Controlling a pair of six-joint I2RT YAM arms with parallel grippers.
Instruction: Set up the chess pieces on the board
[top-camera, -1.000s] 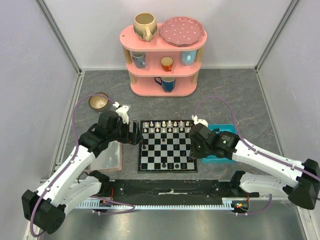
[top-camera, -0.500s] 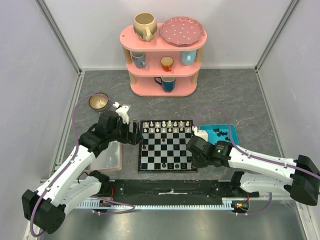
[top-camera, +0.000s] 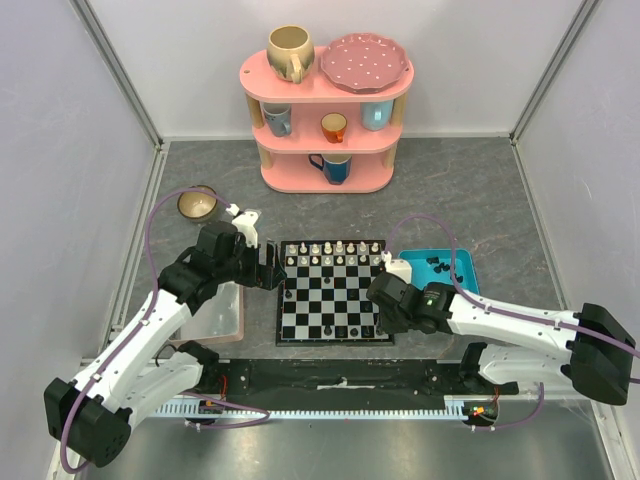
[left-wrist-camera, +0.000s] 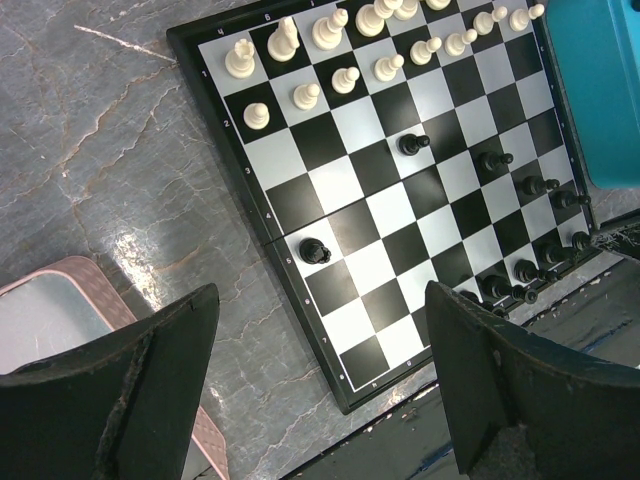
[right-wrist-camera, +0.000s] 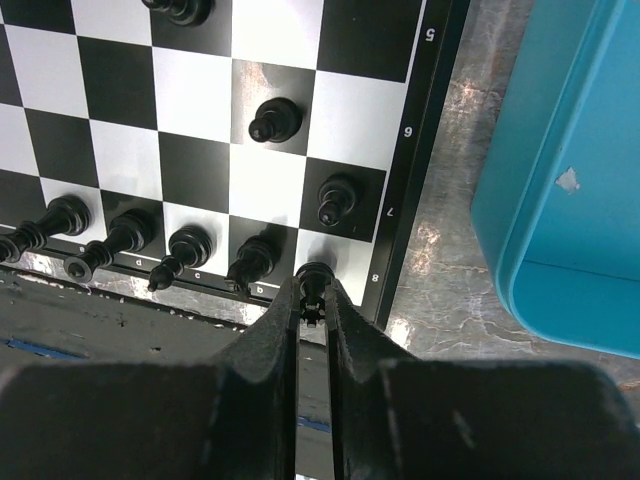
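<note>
Right claw: (right-wrist-camera: 315, 300) clenched on a black piece (right-wrist-camera: 315, 283), tips aimed down at the near right corner square of the board (right-wrist-camera: 400, 200).

Just changed: a second ago this claw hung higher above the same corner of the board. It has since come almost straight down to the corner, where the overhead view shows it (top-camera: 383, 308) at the board's near edge.

Piece: held upright between the tips, over the corner square. Whether its base touches the square cannot be told.

What it means: by the look of it, one more black man has arrived at its home rank and needs only lowering and letting go.

Black rank: four pieces (right-wrist-camera: 120, 235) already stand in the near row just beside the corner. Others (right-wrist-camera: 272, 120) sit on squares further up the board.

Still to come: dark pieces (top-camera: 432, 263) remain in the blue tray, so black's side looks unfinished.

White pieces: (left-wrist-camera: 345, 50) lined up in the two far rows, seemingly done.

Left claw: (left-wrist-camera: 320, 292) released and empty, poised above the board's left side, unmoved over the past second.

Nearby: a pink tray (left-wrist-camera: 40, 310) on the counter (left-wrist-camera: 110, 150), left of the board.
</note>
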